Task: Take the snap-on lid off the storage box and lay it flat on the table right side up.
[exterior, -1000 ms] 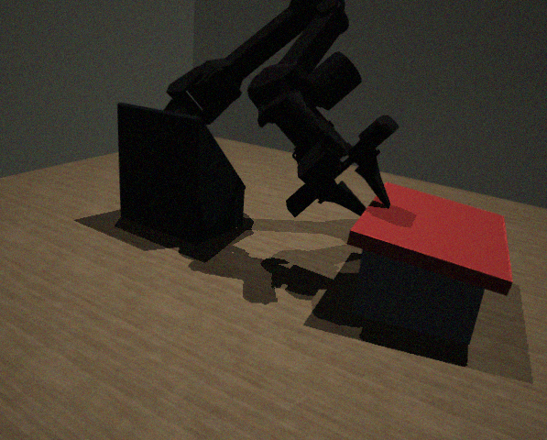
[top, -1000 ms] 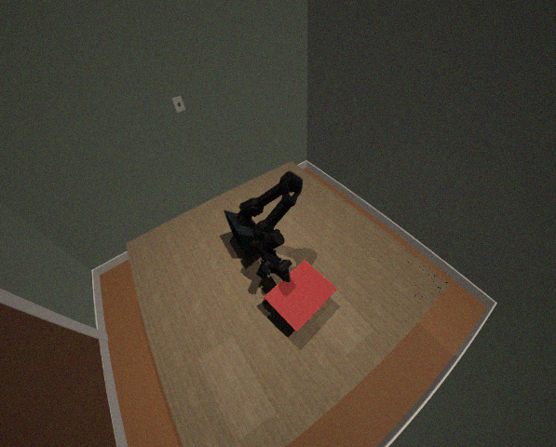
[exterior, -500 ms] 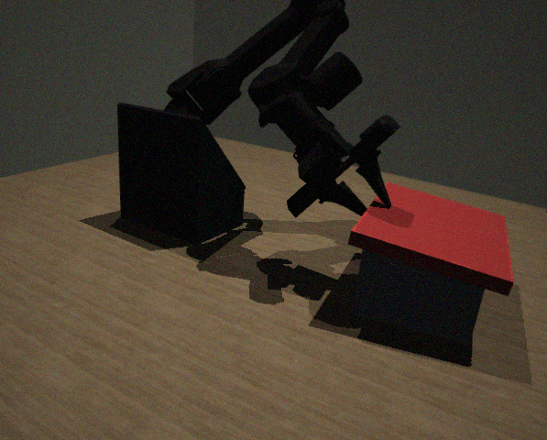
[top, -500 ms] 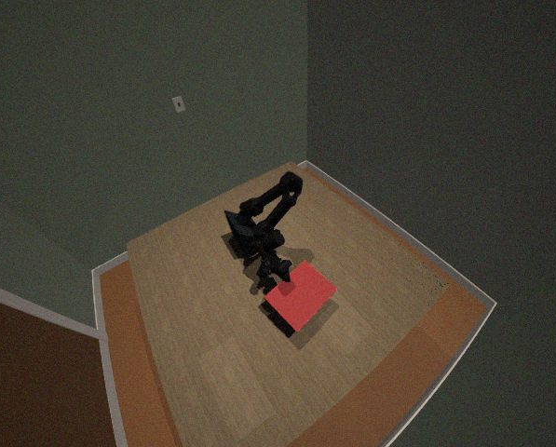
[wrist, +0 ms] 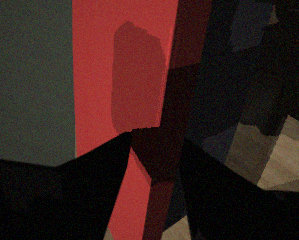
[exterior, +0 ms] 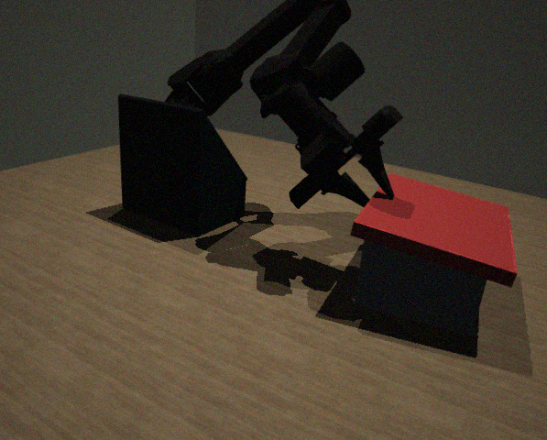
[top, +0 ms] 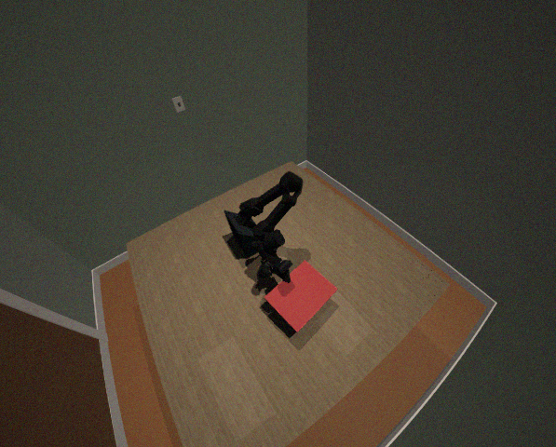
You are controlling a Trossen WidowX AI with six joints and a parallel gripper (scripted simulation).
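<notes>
The flat red lid [top: 306, 295] [exterior: 453, 222] [wrist: 94, 75] is right side up over the dark blue storage box [top: 278, 319] [exterior: 420, 279], its rim overhanging the walls. My gripper [top: 280, 285] [exterior: 380, 201] [wrist: 155, 142] is shut on the lid's edge nearest the arm's base, one finger above the lid and the other at its side or underneath. In the exterior view no gap shows between lid and box. The box's bottom is lost in dark shadow, so I cannot tell whether it touches the table. The underside of the lid is hidden.
The wooden table [top: 196, 298] [exterior: 145, 331] extends around the box. The arm's dark base [top: 239, 231] [exterior: 179, 165] stands behind the gripper, to the left in the exterior view. Dark shadows of the arm and box lie on the table between them.
</notes>
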